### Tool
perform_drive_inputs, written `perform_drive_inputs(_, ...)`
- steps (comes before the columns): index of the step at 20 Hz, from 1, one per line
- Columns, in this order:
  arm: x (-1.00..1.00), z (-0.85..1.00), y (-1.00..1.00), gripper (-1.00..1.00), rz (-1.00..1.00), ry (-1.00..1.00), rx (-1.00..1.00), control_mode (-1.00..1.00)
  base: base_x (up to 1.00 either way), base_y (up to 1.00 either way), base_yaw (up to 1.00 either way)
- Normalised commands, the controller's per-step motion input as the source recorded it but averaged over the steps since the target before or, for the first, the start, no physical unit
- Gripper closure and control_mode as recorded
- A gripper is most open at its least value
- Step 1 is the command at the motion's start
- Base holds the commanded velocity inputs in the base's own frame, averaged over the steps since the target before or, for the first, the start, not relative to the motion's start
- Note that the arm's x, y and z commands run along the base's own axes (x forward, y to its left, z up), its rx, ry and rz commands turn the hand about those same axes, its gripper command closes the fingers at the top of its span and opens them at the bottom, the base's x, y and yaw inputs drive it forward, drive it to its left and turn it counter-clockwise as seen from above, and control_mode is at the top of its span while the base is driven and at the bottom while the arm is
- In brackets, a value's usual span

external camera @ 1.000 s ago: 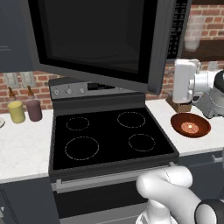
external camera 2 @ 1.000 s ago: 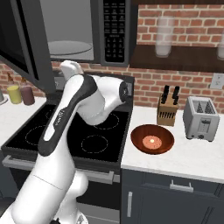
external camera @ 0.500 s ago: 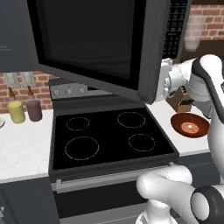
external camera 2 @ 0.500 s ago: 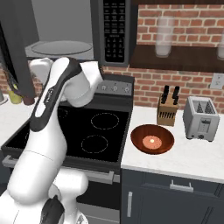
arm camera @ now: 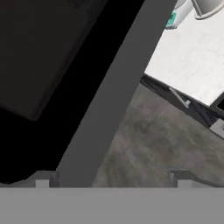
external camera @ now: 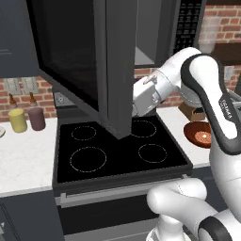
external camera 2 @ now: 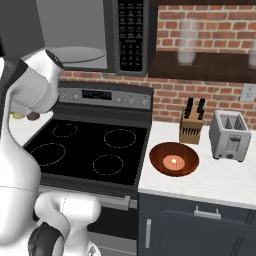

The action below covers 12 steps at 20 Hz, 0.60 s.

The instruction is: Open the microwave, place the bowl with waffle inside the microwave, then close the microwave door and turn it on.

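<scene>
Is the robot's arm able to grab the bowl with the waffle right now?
Probably yes, after a swing. The bowl sits in the open on the counter right of the stove, nothing covering it. The end effector is up by the open microwave door, so it must first come away.

Door frame [arm camera: 111,96] runs diagonally across, black glass [arm camera: 43,57] on its left. Grey floor [arm camera: 153,144] right of it, white counter [arm camera: 192,57] at upper right.

Glossy reddish-brown bowl [external camera 2: 174,159] holding an orange-tan waffle [external camera 2: 174,161]; dark grey microwave door [external camera: 94,61] framing black glass, red brick wall [external camera 2: 210,55].
</scene>
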Motion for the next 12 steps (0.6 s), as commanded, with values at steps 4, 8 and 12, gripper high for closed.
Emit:
perform_drive_inputs(4, -0.04, -0.08, -0.45, -1.0, 0.01, -0.17, -0.03, -1.0, 0.0, 0.0, 0.0)
perform_drive_inputs(8, 0.25, -0.46, -1.0, -1.0, -0.02, -0.07, 0.0, -1.0, 0.0, 0.0, 0.0)
perform_drive_inputs(12, 0.39, -0.83, -1.0, -1.0, -0.07, 0.0, 0.0, -1.0, 0.0, 0.0, 0.0)
